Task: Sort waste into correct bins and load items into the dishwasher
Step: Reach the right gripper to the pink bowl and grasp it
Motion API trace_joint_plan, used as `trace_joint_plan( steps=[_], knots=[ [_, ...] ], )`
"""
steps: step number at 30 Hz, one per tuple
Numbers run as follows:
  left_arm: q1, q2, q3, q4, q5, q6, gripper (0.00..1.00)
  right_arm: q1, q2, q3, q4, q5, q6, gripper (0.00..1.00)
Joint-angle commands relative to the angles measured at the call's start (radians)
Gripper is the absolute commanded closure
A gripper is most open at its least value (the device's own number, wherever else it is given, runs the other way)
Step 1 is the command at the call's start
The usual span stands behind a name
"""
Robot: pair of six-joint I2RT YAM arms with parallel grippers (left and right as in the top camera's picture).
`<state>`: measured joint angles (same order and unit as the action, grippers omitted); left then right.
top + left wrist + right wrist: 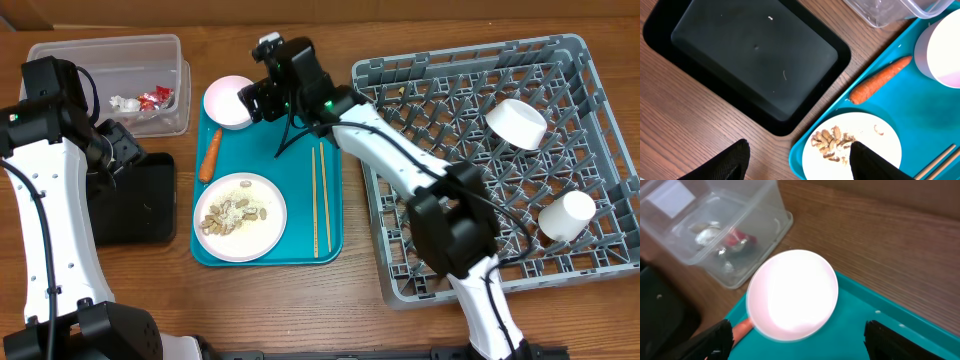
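On the counter (250, 300), a teal tray (300, 170) lay between the two bins and the grey dish rack (470, 52). The tray carried a pink bowl (229, 102) at its far left corner and a carrot (209, 156) along its left edge. It also held a round plate (265, 232) bearing tan and white food scraps (232, 215), and two chopsticks (319, 200) lying side by side to the right of the plate.

The right hand (797, 327) hovered just to the right of the pink bowl with its fingers spread wide. Whether they touched the bowl could not be told from the wrist view. The left hand (799, 145) was likewise released and empty, held above the strip where the black tray (135, 200) and the teal tray lay side by side.

Behind the black tray stood the clear tub (60, 55), holding red and silver wrappers (145, 100). In the rack, a white bowl (516, 122) and a cup (566, 216) rested well apart among the pegs.
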<state>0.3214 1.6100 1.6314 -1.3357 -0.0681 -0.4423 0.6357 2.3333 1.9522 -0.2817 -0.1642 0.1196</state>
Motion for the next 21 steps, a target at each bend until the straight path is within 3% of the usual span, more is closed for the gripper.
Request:
trace_joint_plan(
  steps=[1, 7, 13, 21],
  knots=[
    [0.000, -0.031, 0.014, -0.003, -0.006, 0.001, 0.34, 0.005, 0.053, 0.022, 0.058, 0.018, 0.046, 0.14],
    [-0.001, -0.031, 0.014, -0.004, -0.004, 0.001, 0.33, 0.006, 0.120, 0.022, 0.111, 0.031, 0.064, 0.15],
    [-0.001, -0.030, 0.014, -0.003, 0.007, 0.002, 0.33, 0.007, 0.165, 0.022, 0.107, 0.033, 0.105, 0.33],
    [-0.001, -0.030, 0.014, -0.003, 0.009, 0.002, 0.33, 0.014, 0.192, 0.022, 0.072, 0.033, 0.117, 0.38]
  ],
)
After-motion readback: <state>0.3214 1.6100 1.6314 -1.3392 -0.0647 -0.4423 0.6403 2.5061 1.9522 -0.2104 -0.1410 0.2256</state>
